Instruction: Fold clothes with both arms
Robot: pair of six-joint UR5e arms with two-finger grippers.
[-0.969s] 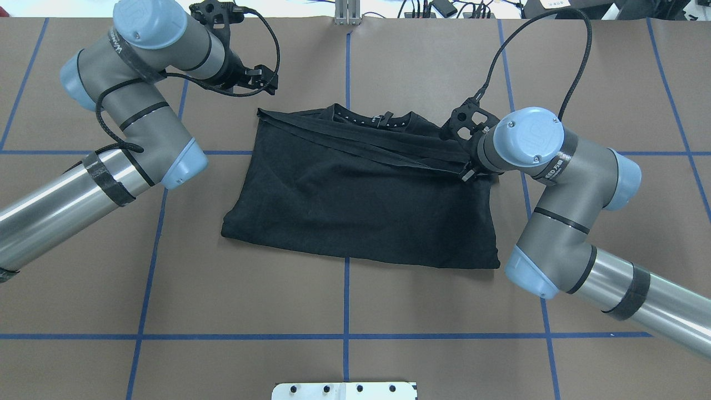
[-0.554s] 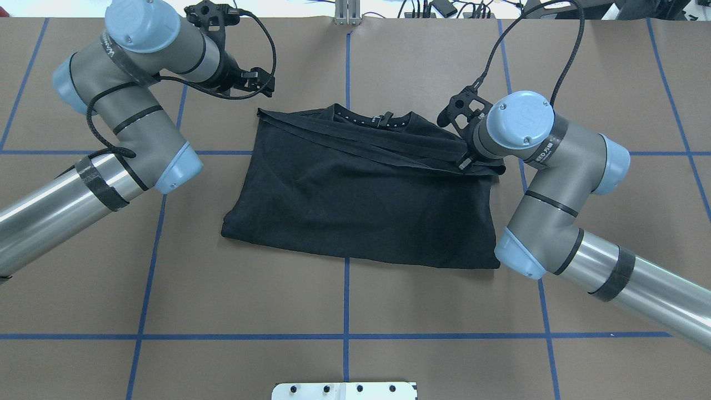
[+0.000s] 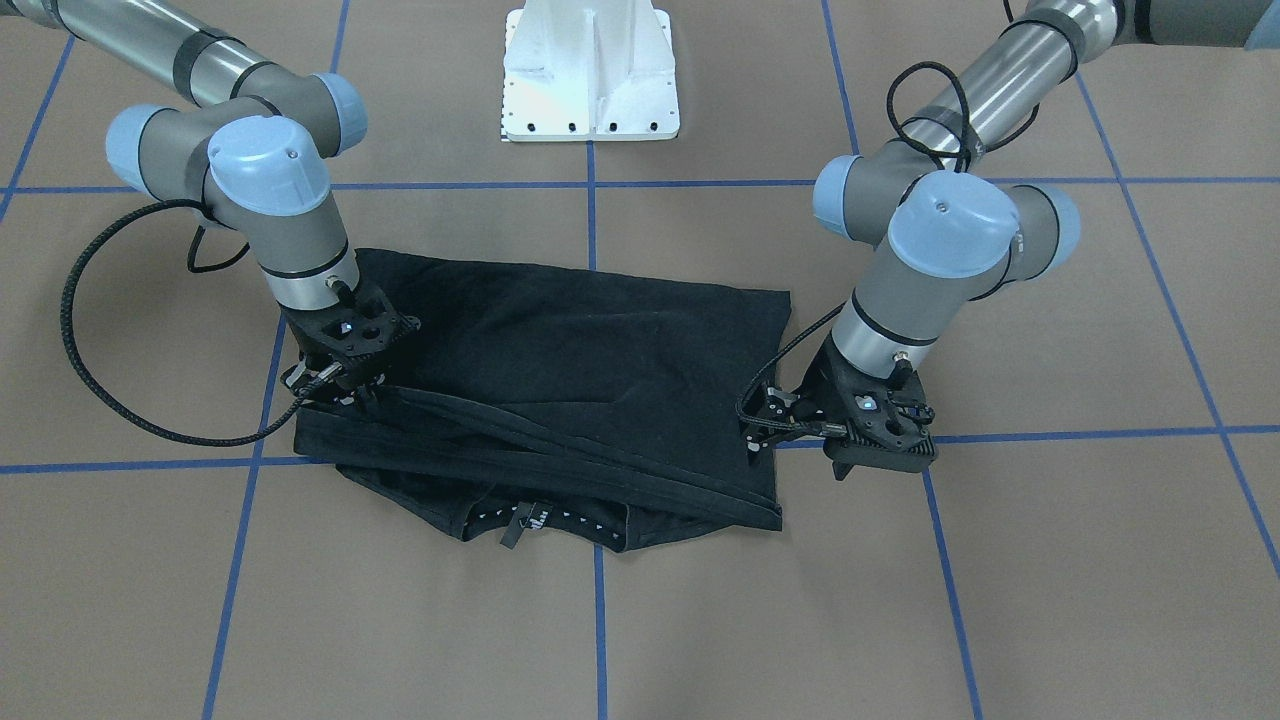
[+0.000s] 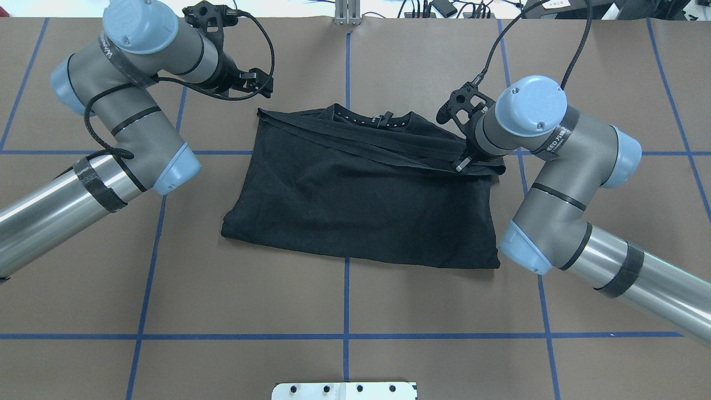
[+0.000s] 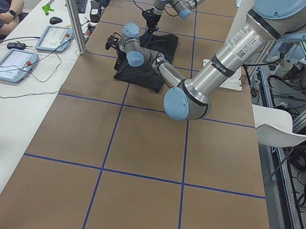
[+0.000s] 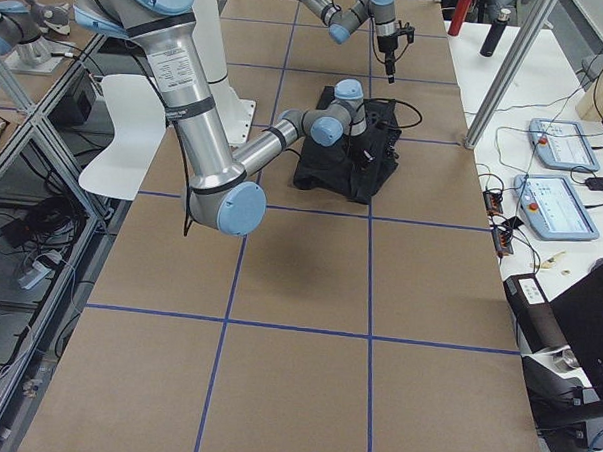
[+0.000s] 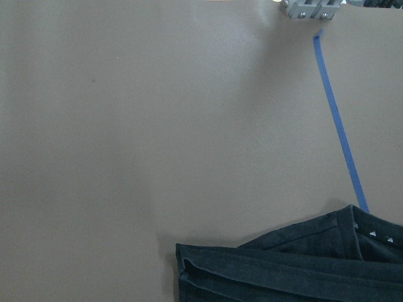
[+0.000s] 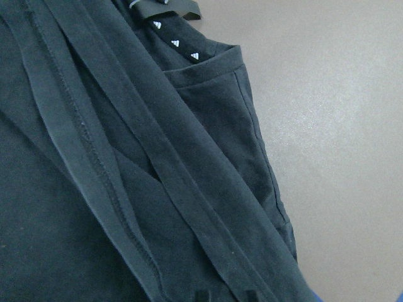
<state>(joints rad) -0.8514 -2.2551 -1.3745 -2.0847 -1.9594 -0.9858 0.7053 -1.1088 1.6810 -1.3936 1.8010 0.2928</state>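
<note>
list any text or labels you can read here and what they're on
"EED": part of the white lettering on the black band on the right arm; rest unreadable.
"WAN": part of the lettering on the black band on the left arm; rest hidden.
T-shirt neck tag: white marks only, too small to read.
Lettering along the arm tubes in the side views: blurred.
</note>
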